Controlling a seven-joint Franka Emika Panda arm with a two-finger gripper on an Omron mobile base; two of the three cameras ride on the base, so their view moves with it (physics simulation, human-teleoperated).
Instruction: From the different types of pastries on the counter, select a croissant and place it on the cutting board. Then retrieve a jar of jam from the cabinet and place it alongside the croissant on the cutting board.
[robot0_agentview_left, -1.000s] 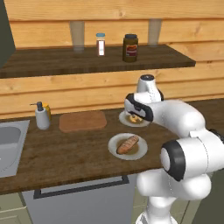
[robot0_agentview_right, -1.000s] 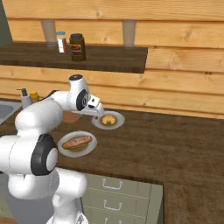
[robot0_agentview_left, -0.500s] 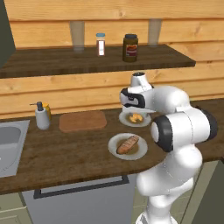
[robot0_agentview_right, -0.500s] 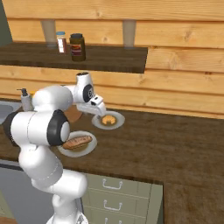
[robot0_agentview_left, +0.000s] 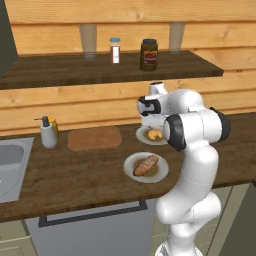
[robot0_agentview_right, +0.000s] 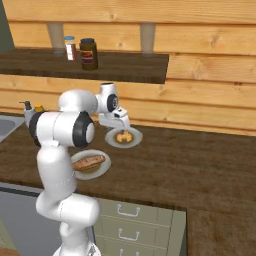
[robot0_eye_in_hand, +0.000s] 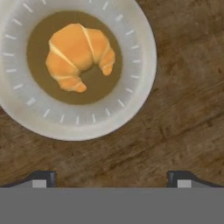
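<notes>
The claw (robot0_eye_in_hand: 112, 177) is held spread wide above the surface (robot0_eye_in_hand: 183, 109), gripping nothing. The croissant (robot0_eye_in_hand: 78, 56) is seen resting on a grey plate (robot0_eye_in_hand: 140, 87) near the surface's back edge, apart from the cutting board (robot0_agentview_left: 94, 138), which lies bare farther along that edge.

In the left base view the arm's elbow is covering the right part of the croissant's plate (robot0_agentview_left: 148, 135), and the hand is hiding part of the croissant (robot0_agentview_left: 154, 134). The sink (robot0_agentview_left: 12, 162) is running off the left edge. In the right base view the arm is hiding the soap bottle's (robot0_agentview_right: 27, 111) lower half and the left end of the roll (robot0_agentview_right: 92, 161). In the hand view the plate's (robot0_eye_in_hand: 135, 94) top and left rim are being cropped.
</notes>
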